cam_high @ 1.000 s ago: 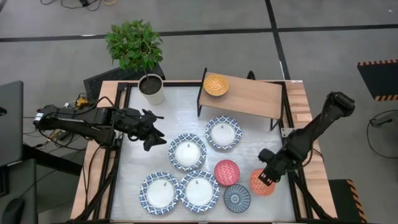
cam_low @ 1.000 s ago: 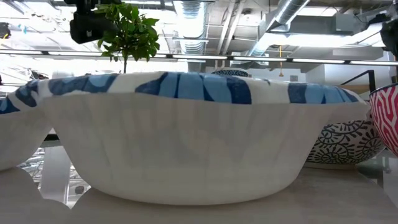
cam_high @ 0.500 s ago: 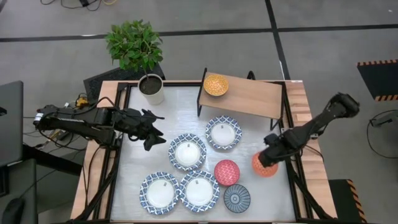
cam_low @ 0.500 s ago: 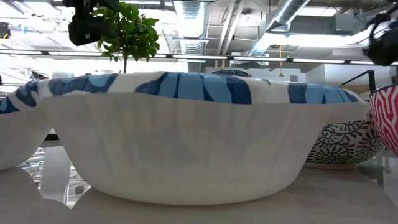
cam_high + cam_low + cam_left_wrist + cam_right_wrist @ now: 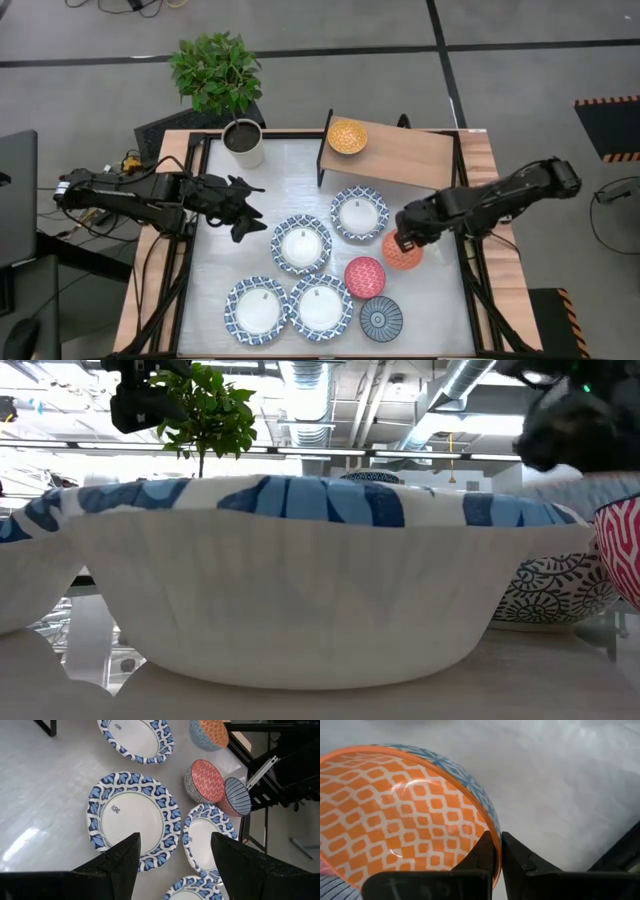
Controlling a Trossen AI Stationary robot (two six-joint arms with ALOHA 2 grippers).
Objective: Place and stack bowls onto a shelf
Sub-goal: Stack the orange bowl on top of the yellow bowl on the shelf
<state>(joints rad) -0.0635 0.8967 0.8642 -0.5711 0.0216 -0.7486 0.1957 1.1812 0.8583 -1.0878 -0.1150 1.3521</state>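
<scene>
So on our left side the left gripper (image 5: 247, 213) is hanging with its fingers spread apart and holding nothing, over the table (image 5: 210, 300) near the white pot (image 5: 243, 142). Moving across, a yellow-orange bowl (image 5: 347, 136) is sitting on the shelf (image 5: 410, 155). Further right our right gripper (image 5: 405, 240) is pinching the rim of the orange bowl (image 5: 402, 254), holding it between a blue-and-white bowl (image 5: 360, 213) and the red bowl (image 5: 365, 277)

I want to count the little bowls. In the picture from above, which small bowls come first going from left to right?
Yellow bowl on the shelf → red bowl → dark blue bowl → orange bowl, held at its rim by the right gripper.
</scene>
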